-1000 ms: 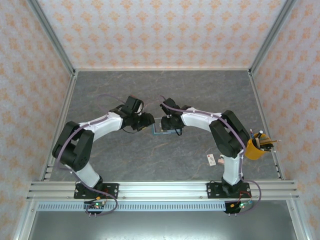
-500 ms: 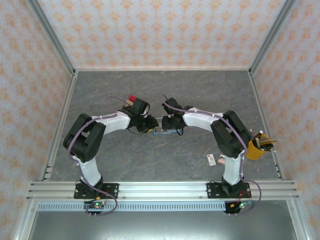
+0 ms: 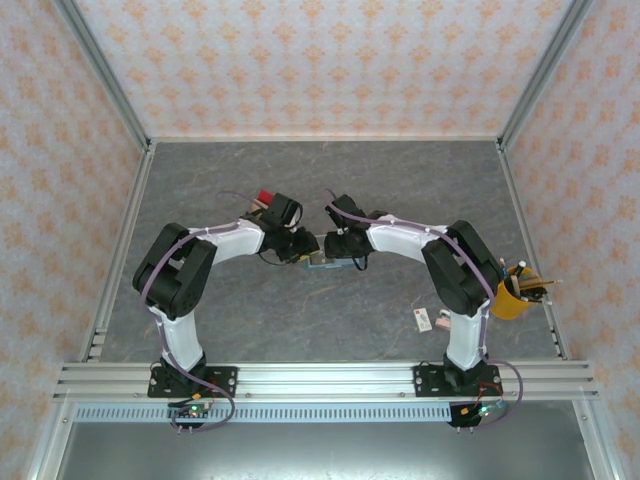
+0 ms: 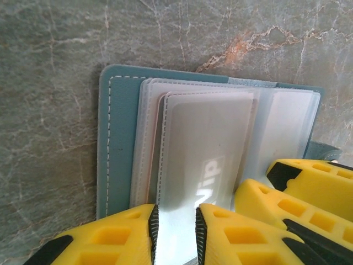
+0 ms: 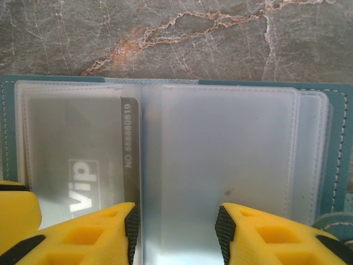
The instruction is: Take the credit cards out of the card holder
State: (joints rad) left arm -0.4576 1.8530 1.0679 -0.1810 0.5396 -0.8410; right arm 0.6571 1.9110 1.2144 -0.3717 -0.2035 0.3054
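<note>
**tealwatcher:** Teal soft cover with pale stitching, that's the card holder point(image 4: 117, 143). It lies flat and open on the grey marbled tabletop point(image 3: 330, 180), about mid-table, right where the two arms meet. The clear sleeves point(image 5: 231, 154) are fanned out on top of it.

**yam_noob:** ok, and where's the credit card?

**tealwatcher:** One pale credit card point(image 5: 77, 154) with "VIP" printed on it sits inside a sleeve on the left half, as the right wrist camera sees it. You can even read a number strip along its edge. The sleeves on the other half look blank to me.

**yam_noob:** what are the jaws doing?

**tealwatcher:** The left gripper point(image 4: 175, 234) has its yellow jaws drawn close, with just a narrow slot between them. The near end of that VIP sleeve runs straight into the slot. Honestly I can't tell whether it's actually pinching it or only straddling it.

**yam_noob:** and the right one?

**tealwatcher:** The right gripper point(image 5: 176, 234) stands clearly apart, jaws spread either side of the middle of the holder. There's only flat plastic in the gap, nothing clamped. It's just beside the left one, almost shoulder to shoulder.

**yam_noob:** anything else around?

**tealwatcher:** A yellow cup point(image 3: 512, 296) with pens sits at the right edge. A small white tag point(image 3: 422, 319) lies near the right arm's base. Both are well apart from the holder.
</note>
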